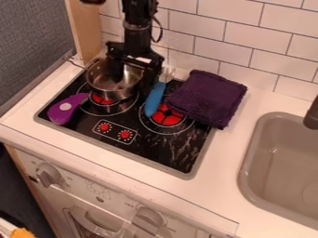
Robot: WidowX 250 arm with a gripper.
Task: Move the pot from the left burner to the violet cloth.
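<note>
Where the pot (99,83) sits: over the left burner (101,99), handle toward the upper left.
Gripper (132,82): fingers apart, one down inside the pot, the other just outside its right side, the rim between them; contact with the wall, cannot tell.
Blue-handled utensil (155,99): right of the pot, by the right burner (167,118).
Toy eggplant (59,112): front left.
Violet cloth (211,96): folded, across the stove's (155,151) back right corner.

1. I can't make out any words or numbers from here.
2. Oven front panel (84,186): tiny dark print near the right-hand knob (148,218), too small to read, and a faint printed pattern between the knobs.
3. Black stovetop (164,151): pale line markings around the red dials (125,134).
</note>
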